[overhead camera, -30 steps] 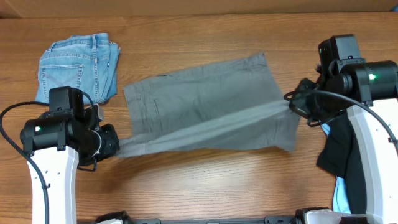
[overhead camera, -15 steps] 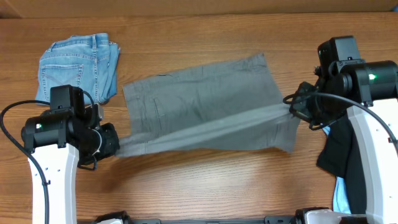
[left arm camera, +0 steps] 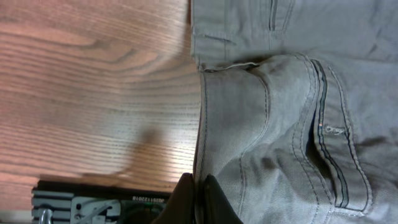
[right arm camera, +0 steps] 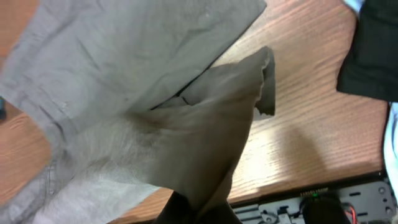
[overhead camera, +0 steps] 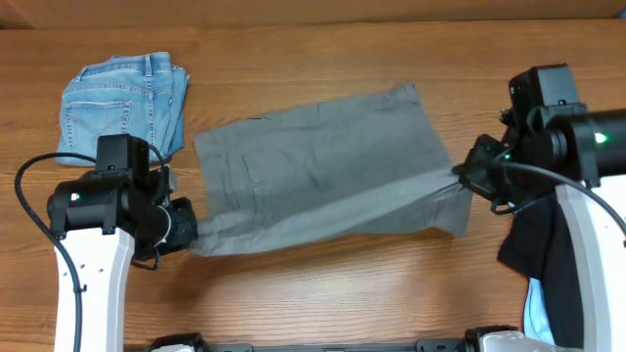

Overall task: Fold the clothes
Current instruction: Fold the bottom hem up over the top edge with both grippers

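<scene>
fingers first: your left gripper (overhead camera: pixel 186 233) is clamped tight on the near-left corner of the grey shorts (overhead camera: pixel 323 166). in the left wrist view you see its dark fingertips (left arm camera: pixel 217 205) pinched together on a seamed edge of the cloth, just below a stitched pocket. your right gripper (overhead camera: pixel 468 176) is likewise closed, holding the near-right part of the shorts. in the right wrist view a bunched fold of grey fabric rises into its fingers, and a loose hem corner hangs beside the fold, above the wood.

between your two grippers a band of grey cloth runs across the near side of the shorts, from lower left to upper right. the rest of the garment lies spread on the wooden table (overhead camera: pixel 323 293) at its middle, with the far-right corner pointing away from you.

at your near right, under the right arm, a black garment (overhead camera: pixel 543 244) lies crumpled, with a light-blue garment (overhead camera: pixel 536 308) just beside it at the table's near edge. both are apart from the shorts.

farthest off, at the far left, a folded blue denim garment (overhead camera: pixel 122 103) rests pocket side up, near the shorts' far-left corner.
</scene>
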`<state>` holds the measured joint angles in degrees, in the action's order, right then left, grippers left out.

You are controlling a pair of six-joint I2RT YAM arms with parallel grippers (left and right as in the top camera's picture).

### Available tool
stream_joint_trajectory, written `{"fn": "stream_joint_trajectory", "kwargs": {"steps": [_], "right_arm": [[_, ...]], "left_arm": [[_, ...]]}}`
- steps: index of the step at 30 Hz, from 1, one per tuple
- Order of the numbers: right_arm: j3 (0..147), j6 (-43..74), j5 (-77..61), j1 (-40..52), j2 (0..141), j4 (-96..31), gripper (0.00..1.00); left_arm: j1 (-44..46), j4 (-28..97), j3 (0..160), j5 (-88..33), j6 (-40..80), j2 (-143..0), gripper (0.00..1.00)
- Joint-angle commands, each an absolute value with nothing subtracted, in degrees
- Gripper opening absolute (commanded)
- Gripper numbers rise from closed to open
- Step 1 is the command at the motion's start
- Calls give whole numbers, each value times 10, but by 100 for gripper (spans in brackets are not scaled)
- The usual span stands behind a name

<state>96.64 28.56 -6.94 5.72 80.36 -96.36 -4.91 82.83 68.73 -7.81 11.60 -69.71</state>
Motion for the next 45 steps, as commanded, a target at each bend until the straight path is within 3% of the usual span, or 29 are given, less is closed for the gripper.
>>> {"fn": "stream_joint_trajectory", "kwargs": {"steps": [1, 17, 24, 35, 45], "right_arm": [[970, 293, -55, 54, 781, -950, 4], [970, 318, -44, 54, 759, -965, 4], [970, 340, -22, 54, 710, -909, 4], [934, 339, -26, 54, 752, -878, 4], [929, 330, -19, 54, 848, -654, 4]], "left_arm": [[-44, 819, 695, -68, 118, -685, 4], [-45, 827, 695, -69, 120, -671, 4], [-45, 774, 695, -69, 122, -637, 4], [-45, 775, 695, -68, 117, -672, 4], [-45, 632, 695, -70, 118, -739, 4]]}}
